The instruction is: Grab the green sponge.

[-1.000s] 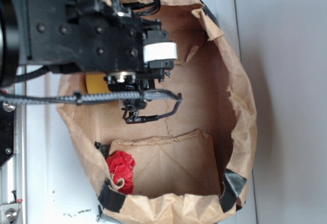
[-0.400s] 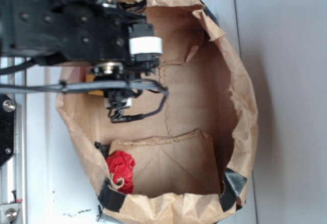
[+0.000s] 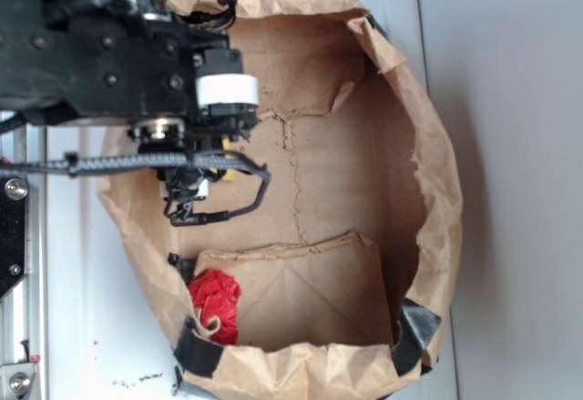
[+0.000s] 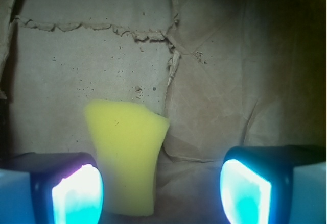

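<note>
Hand [image 4: 161, 193] spread wide above the green sponge [image 4: 126, 155], nothing gripped yet.
Its two fingers [image 4: 76, 196] straddle empty space; the sponge, yellow to the eye, lies flat on the paper bag's [image 3: 428, 190] floor just beside the left finger, off-centre in the gap. Approach looks nearly done; centring, descent and closing remain. A red wad [image 3: 215, 302] sits well apart.

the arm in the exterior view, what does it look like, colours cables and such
The arm is black, blocky and studded with round bolts. A white cylindrical band wraps one joint, with a silver disc nearby. A grey braided cable and a thin black wire loop trail from it. In the wrist view the gripper has dark fingers with pale glowing pads.
</note>
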### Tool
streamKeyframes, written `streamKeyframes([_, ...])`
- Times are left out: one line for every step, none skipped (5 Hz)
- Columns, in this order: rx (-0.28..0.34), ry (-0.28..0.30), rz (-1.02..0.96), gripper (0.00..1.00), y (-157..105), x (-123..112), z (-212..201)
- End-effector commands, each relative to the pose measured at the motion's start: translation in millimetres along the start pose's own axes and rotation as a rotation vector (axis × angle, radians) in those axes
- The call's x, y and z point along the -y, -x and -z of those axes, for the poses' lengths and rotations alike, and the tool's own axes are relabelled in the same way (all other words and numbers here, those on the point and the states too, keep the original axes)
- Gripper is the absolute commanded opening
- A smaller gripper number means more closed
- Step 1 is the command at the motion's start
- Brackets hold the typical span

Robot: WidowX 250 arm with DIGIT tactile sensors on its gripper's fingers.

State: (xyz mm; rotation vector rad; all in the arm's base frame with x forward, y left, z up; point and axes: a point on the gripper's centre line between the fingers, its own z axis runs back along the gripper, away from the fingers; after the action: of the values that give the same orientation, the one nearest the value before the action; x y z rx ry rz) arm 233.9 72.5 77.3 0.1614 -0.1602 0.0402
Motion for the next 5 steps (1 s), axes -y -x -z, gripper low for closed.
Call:
streamKeyframes([0.039,-0.013,-0.009,1.0,-9.6,-4.1,-0.7])
streamKeyframes([0.036,-0.016,-0.013,1.0,-8.2,-0.4,6.1])
streamKeyframes([0.004,-0.023,-0.035,1.0,-7.4,4.6,14.1])
streamKeyframes([-0.012,-0.032,-0.042,1.0,-4.7,7.7,17.8])
streamKeyframes([-0.033,-0.024,-0.051,1.0,-5.1,12.4,16.5])
